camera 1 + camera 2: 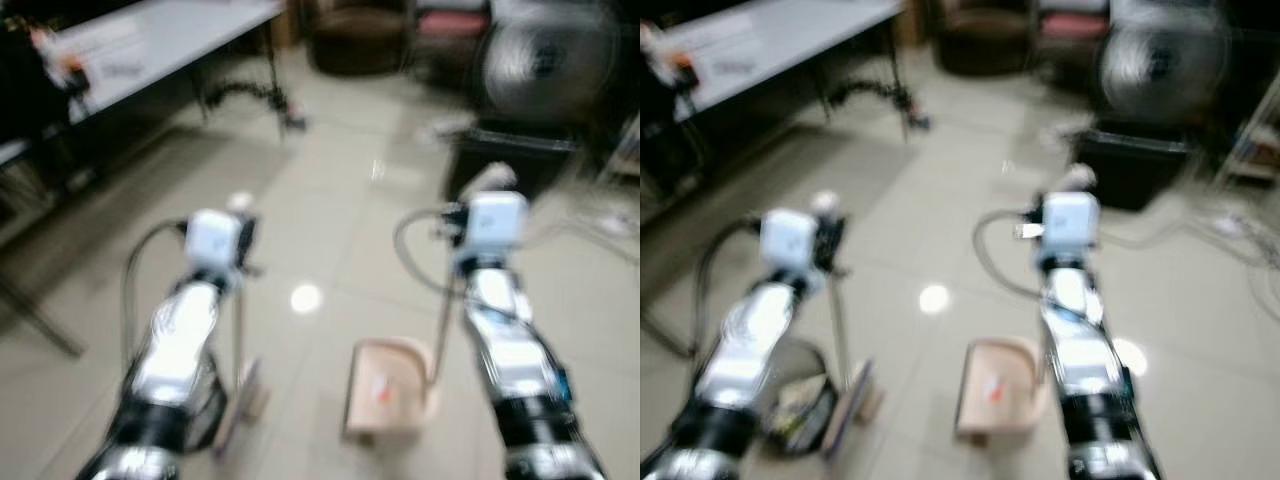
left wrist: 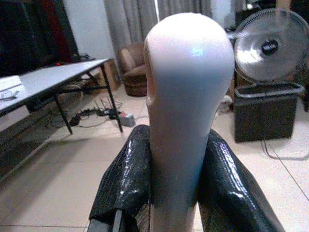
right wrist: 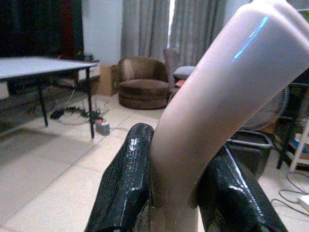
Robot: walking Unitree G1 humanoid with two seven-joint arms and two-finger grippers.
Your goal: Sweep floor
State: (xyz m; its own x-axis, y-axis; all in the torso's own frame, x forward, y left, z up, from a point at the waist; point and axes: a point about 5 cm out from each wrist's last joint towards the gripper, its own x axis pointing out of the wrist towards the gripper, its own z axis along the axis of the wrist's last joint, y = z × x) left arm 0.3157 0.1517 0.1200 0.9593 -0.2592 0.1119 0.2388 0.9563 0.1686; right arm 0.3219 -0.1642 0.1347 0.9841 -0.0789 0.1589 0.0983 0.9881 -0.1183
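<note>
Left claw (image 2: 174,193): clamped on the rounded top of the broom handle (image 2: 186,96), held upright so that the broom head (image 1: 852,405) rests on the tiled floor (image 1: 330,210) by the robot's left side. Right claw (image 3: 181,193): clamped on the curved dustpan handle (image 3: 212,96); the dustpan (image 1: 388,388) is kept on the floor just ahead, mouth facing left, presumably ready to receive sweepings. A small red-and-white mark is seen inside it. Table (image 1: 170,40), fan (image 1: 545,60) and armchair (image 3: 142,87) are noted beyond.

Head views blurred; dustpan (image 1: 388,390) contents unreadable.
</note>
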